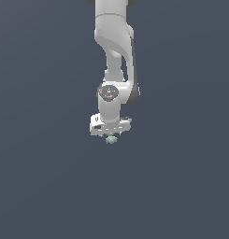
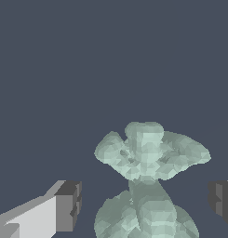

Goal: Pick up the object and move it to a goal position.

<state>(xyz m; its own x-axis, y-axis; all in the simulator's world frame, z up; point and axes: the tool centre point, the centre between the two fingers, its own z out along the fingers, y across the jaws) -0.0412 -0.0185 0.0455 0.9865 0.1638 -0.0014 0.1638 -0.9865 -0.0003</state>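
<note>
Plain dark slate-blue backdrop, no visible surface edge. Object (image 2: pixel 150 158) pale mint, lobed, sits directly below gripper (image 1: pixel 110 132), centred between fingers (image 2: pixel 66 207). Jaws apart, gaps either side, not touching. Straight descent, then closing, looks sufficient.

Readable text: none in either view.
White jointed robot arm (image 1: pixel 115 56): no lettering, brand or number.
Small pale mint-green lobed object (image 2: pixel 150 153): no label or sign.

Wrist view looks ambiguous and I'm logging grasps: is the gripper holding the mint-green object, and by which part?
Nothing is held. The gripper is open, its fingers apart from the mint-green lobed object between them.
</note>
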